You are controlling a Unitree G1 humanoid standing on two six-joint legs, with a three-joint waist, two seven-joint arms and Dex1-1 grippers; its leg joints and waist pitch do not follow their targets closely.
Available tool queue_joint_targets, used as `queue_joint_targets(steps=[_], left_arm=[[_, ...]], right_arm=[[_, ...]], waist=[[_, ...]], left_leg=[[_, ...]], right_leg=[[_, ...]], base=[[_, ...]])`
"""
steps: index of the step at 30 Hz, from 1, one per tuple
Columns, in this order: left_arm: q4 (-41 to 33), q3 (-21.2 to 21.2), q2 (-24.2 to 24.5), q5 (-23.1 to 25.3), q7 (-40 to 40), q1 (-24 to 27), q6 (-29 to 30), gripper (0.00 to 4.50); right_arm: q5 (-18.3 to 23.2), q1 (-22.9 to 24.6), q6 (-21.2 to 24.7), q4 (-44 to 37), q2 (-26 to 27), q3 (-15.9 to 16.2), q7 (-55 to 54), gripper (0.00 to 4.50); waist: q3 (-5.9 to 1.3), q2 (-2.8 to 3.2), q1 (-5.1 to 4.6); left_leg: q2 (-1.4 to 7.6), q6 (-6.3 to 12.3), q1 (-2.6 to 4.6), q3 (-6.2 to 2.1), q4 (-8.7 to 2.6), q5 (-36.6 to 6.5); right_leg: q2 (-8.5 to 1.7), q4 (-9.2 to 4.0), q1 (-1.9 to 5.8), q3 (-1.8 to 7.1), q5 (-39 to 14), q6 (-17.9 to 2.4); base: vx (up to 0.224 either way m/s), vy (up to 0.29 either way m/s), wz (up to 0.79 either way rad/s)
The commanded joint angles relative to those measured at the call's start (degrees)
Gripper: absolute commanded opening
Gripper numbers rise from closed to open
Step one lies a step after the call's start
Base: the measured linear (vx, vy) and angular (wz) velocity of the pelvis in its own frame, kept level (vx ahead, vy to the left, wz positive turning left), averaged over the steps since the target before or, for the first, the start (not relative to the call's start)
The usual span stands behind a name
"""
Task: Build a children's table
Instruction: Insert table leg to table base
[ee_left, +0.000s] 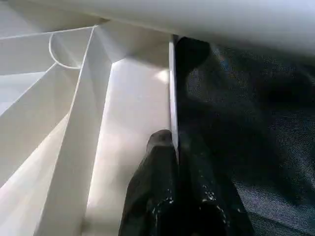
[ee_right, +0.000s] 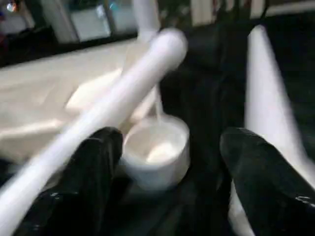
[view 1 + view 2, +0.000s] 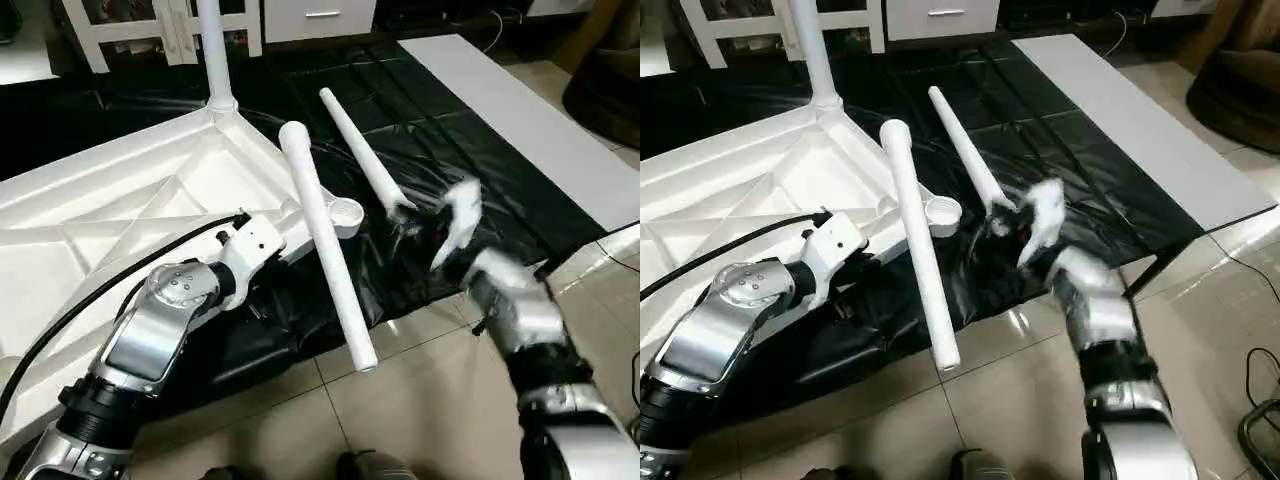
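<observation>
Tabletop [image 3: 120,200], white plastic and turned underside up so its diagonal ribs show, lies at the left on a black sheet [image 3: 440,150] spread over a table on the tiled floor [image 3: 420,400]. One white leg [image 3: 212,50] stands upright in the round socket at its far corner. The left end effector [image 1: 172,196] is at the top's near edge; in the left wrist view its black fingers [image 1: 152,182] are pinched shut on the thin white rim, one inside the rim and one on the sheet side. A black cable [image 3: 90,290] runs back along the silver left forearm. Just to the right, a second leg [image 3: 325,240] lies loose, slanting across the empty corner socket [image 3: 345,215] with its near end sticking out past the table's near edge, above the tiles. Beside it, a third leg [image 3: 362,150] lies on the sheet, its thin tip pointing away and its thick end near the right end effector [image 3: 425,235]. That end effector is blurred in the head views; in the right wrist view its two black fingers [image 2: 261,172] stand wide apart with nothing between them, the empty socket showing in the gap. A long white panel [image 3: 530,120] lies on the table along the sheet's right edge.
</observation>
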Motion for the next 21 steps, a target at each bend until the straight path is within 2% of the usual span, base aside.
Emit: queue_joint_targets(steps=[1, 7, 9, 10, 11, 13, 14, 15, 16, 18, 19, 21], left_arm=[[3.09, -0.70, 0.51, -0.07, -0.27, 1.87, 0.01, 0.00], [3.49, -0.49, 0.96, -0.53, -1.22, 1.50, -0.62, 0.00], [3.69, 0.17, 1.26, -2.32, -3.32, 0.97, 0.44, 0.45], [3.69, 0.17, 1.26, -2.32, -3.32, 0.97, 0.44, 0.45], [4.10, 0.50, 1.47, -2.83, -4.00, 0.35, 0.80, 0.56], [4.31, 0.57, 1.59, -2.94, -4.24, 0.10, 0.82, 0.66], [5.35, 0.64, 2.12, -2.77, -4.69, -0.81, 0.39, 0.71], [5.35, 0.64, 2.12, -2.77, -4.69, -0.81, 0.39, 0.80], [5.35, 0.64, 2.12, -2.77, -4.69, -0.81, 0.39, 0.91], [6.37, 1.62, 2.33, -2.79, -4.27, -2.19, 0.32, 1.04], [6.39, 1.78, 2.36, -2.75, -4.10, -2.36, 0.27, 1.25], [6.33, 1.94, 2.42, -2.95, -4.21, -2.55, 0.54, 1.36]], right_arm=[[1.03, -1.97, 3.53, -2.94, -0.51, -0.48, -0.86, 3.90], [0.02, -8.19, 12.56, -3.29, -0.70, 2.33, -2.08, 4.44], [-0.57, -12.92, 16.34, -0.65, -0.20, 2.67, -3.11, 4.49], [-0.57, -12.92, 16.34, -0.65, -0.20, 2.67, -3.11, 4.50], [-1.95, -14.88, 18.66, 1.88, -0.33, 3.56, -4.15, 4.50], [-2.39, -15.51, 19.91, 2.75, -0.35, 3.85, -4.71, 4.50], [-3.59, -16.52, 23.30, 5.42, -0.05, 4.14, -8.03, 4.50], [-3.59, -16.52, 23.30, 5.42, -0.05, 4.14, -8.03, 4.50], [-3.59, -16.52, 23.30, 5.42, -0.05, 4.14, -8.03, 4.50], [-6.70, -16.28, 30.96, 8.87, -0.24, 6.26, -12.75, 4.50], [-7.04, -16.14, 32.78, 9.39, -0.26, 6.52, -13.48, 4.50], [-7.70, -16.08, 34.70, 10.64, -0.35, 6.85, -14.83, 4.50]], waist=[[-3.47, 0.06, 0.81], [-3.61, 0.09, 0.81], [-3.66, -0.05, 0.84], [-3.66, -0.05, 0.84], [-3.59, -0.12, 0.86], [-3.61, 0.15, 1.22], [-3.71, 0.22, 1.46], [-3.71, 0.22, 1.46], [-3.90, 0.03, 1.78], [-3.92, -0.05, 1.96], [-3.95, -0.10, 1.97], [-3.75, -0.26, 1.99]], left_leg=[[1.86, 5.57, 0.82, -1.15, -3.10, -5.01], [1.77, 4.51, 0.86, -1.20, -2.92, -5.07], [1.76, 4.25, 0.97, -1.08, -2.83, -4.97], [1.76, 4.25, 0.97, -1.08, -2.83, -4.97], [1.73, 3.97, 1.05, -0.98, -2.75, -4.68], [1.75, 3.61, 1.17, -0.95, -2.72, -4.34], [1.72, 3.48, 1.22, -0.91, -2.74, -3.35], [1.72, 3.48, 1.22, -0.91, -2.74, -3.35], [1.64, 3.45, 1.26, -0.83, -2.66, -1.44], [1.44, 3.52, 1.13, -0.78, -2.59, 0.11], [1.39, 3.40, 1.09, -0.78, -2.57, 0.10], [1.55, 3.05, 0.99, -0.80, -2.59, -1.36]], right_leg=[[-3.69, -3.96, 2.78, 2.33, 0.96, -16.37], [-3.60, -3.79, 2.73, 2.33, -0.35, -16.19], [-3.60, -3.75, 2.60, 2.38, -0.54, -16.20], [-3.60, -3.75, 2.60, 2.38, -0.54, -16.20], [-3.54, -3.67, 2.44, 2.39, -0.55, -16.40], [-3.59, -3.61, 2.43, 2.43, -0.23, -16.16], [-3.50, -3.46, 2.53, 2.43, 1.28, -16.27], [-3.50, -3.46, 2.53, 2.43, 1.28, -16.27], [-3.40, -3.06, 2.61, 2.41, 4.07, -16.62], [-3.23, -2.84, 2.81, 2.38, 6.81, -17.03], [-3.22, -2.83, 2.90, 2.40, 6.80, -17.02], [-3.49, -2.94, 2.88, 2.47, 5.40, -16.72]], base=[[0.000, 0.000, 0.00], [0.000, 0.000, 0.00], [0.000, 0.000, 0.00], [0.000, 0.000, 0.00], [0.000, 0.000, 0.00], [0.000, 0.000, 0.00], [0.000, 0.000, 0.00], [0.000, 0.000, 0.00], [0.000, 0.000, 0.00], [0.000, 0.000, 0.00], [0.000, 0.000, 0.00], [0.000, 0.000, 0.00]])
